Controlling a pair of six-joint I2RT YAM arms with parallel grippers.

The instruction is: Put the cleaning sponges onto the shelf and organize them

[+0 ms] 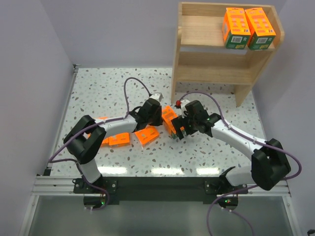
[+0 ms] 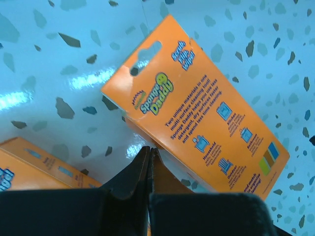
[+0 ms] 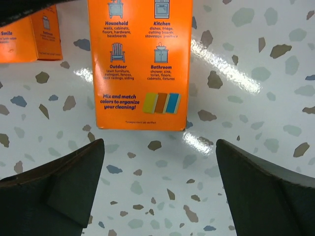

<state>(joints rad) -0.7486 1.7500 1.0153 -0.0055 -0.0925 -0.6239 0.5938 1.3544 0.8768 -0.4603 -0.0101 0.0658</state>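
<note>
- Fingers of the right gripper (image 3: 160, 143) stand spread wide and hold nothing, with only bare speckled surface between them
- Just ahead of its fingertips an orange pack (image 3: 140, 64) lies flat with its printed end toward the gripper, clear of both fingers
- A neighbouring pack (image 3: 29, 34) shows at the upper left of the right wrist view
- The left gripper (image 2: 149, 151) is pressed together and pinches nothing
- Its tips sit at the long edge of a skewed pack (image 2: 197, 108) that lies flat with the hang-hole end away from the gripper; I cannot tell whether they touch it
- Two shelved packs (image 1: 247, 28) stand side by side at the right end of the top tier of the shelf (image 1: 206, 73), touching, their dark green bands toward the camera
- The other cleaning sponges (image 1: 146, 135) lie loose on the table (image 1: 98, 93) between the two arms and along the left arm, one partly hidden under it
- The table is white terrazzo with grey flecks and glossy highlights, and the wooden shelf stands at its far right corner
- Plain pale walls (image 1: 113, 29) close in the far and left sides
- A metal rail (image 1: 157, 184) at the near edge carries both arm bases
- Purple cables (image 1: 133, 83) loop over the arms
</note>
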